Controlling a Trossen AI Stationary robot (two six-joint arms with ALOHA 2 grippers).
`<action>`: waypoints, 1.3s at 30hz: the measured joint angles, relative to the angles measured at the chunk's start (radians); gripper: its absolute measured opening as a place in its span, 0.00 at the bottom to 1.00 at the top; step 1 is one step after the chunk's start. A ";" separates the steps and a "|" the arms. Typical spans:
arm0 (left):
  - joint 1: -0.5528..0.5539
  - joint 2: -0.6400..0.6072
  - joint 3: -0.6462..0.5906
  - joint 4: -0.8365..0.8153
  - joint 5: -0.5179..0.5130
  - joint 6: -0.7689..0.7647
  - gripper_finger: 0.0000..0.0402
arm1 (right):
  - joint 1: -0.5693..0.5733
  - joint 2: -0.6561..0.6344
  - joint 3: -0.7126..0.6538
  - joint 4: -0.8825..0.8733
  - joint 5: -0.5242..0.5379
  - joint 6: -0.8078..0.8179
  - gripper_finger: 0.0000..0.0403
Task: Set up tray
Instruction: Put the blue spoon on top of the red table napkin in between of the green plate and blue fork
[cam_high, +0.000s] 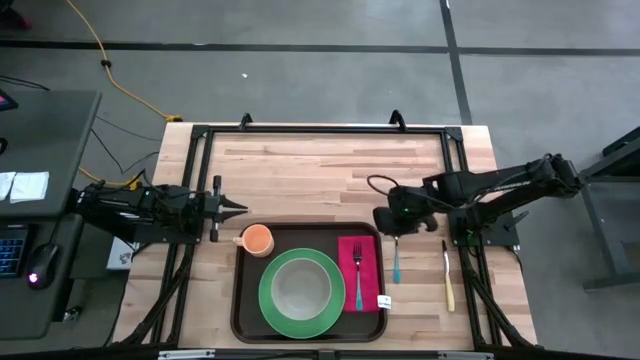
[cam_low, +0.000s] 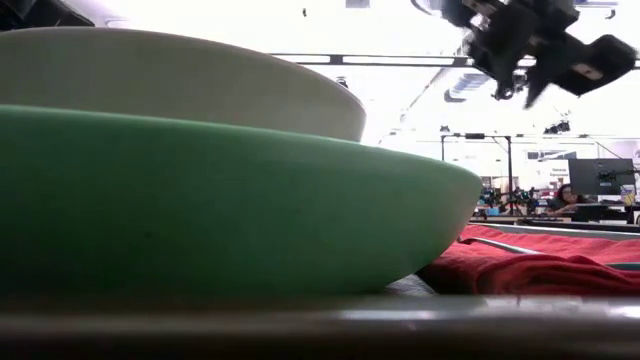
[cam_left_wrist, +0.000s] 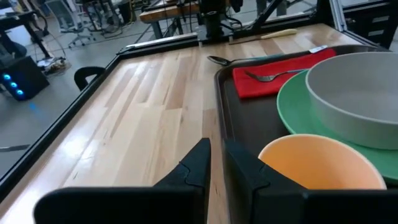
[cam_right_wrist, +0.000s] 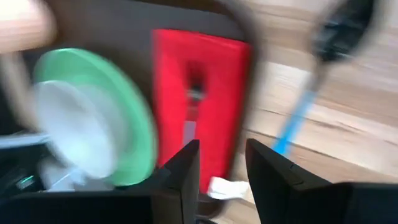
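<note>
The dark brown tray lies at the table's near middle. On it are a green plate with a grey bowl, an orange cup, and a red napkin with a fork. A blue-handled spoon and a yellow-handled knife lie on the wood right of the tray. My left gripper is slightly open, just beyond the cup at the tray's far left corner. My right gripper hovers open above the spoon's bowl end, holding nothing.
The bare wood of the table stretches from the tray to the far edge, inside a black frame. A black cable loops near the right arm. A desk with a keyboard and mouse stands left of the table.
</note>
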 joint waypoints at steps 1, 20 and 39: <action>0.000 0.000 0.000 0.000 0.000 0.000 0.18 | 0.007 0.000 0.000 -0.037 0.000 0.019 0.27; 0.000 0.000 0.000 0.000 0.001 -0.001 0.18 | 0.162 0.004 0.000 -0.140 0.041 0.330 0.27; 0.000 0.000 0.000 0.000 0.002 -0.005 0.18 | 0.160 0.129 0.000 -0.144 -0.018 0.332 0.27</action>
